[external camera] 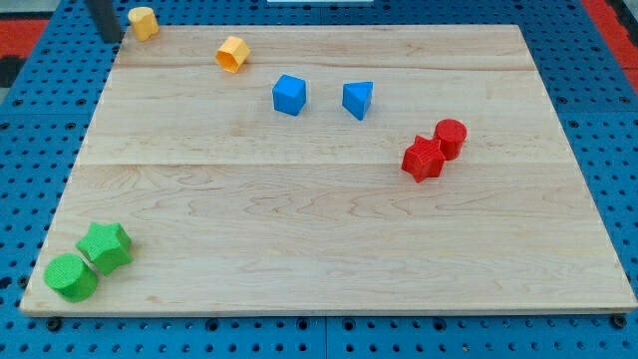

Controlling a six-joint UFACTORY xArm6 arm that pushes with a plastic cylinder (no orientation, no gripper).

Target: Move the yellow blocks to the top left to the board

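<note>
Two yellow blocks lie near the board's top left. One yellow block (144, 21) sits right at the top-left corner. A yellow hexagonal block (231, 53) lies to its right and a little lower. My tip (111, 38) is at the top-left corner, just left of the corner yellow block and slightly apart from it. The dark rod rises out of the view's top.
A blue cube (289, 95) and a blue triangular block (358, 99) lie at upper middle. A red star block (424, 159) touches a red cylinder (451, 137) at right. A green star (106, 247) and green cylinder (72, 277) sit at bottom left. The wooden board (329, 239) lies on a blue pegboard.
</note>
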